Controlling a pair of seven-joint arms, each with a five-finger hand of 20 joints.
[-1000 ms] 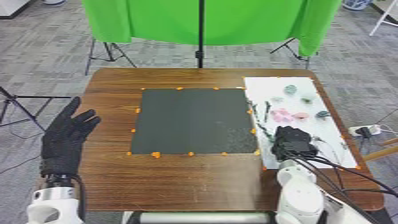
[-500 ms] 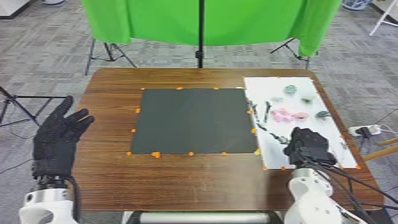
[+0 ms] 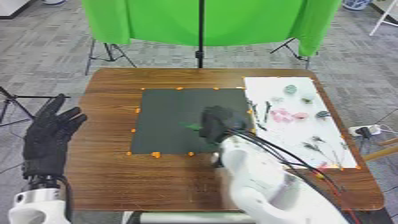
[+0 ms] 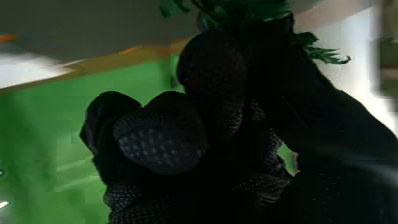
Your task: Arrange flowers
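The right robot hand pinches a green leafy sprig over the dark mat, its leaves poking out leftward, toward the middle, where I'd guess it should go down; the left robot hand, fingers loose, hangs well apart.

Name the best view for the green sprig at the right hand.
Right wrist view: the green sprig appears large there, its leaves spread past the right hand. Head view: a small green patch beside that hand, over the dark mat.

Two sheets (one white), one table
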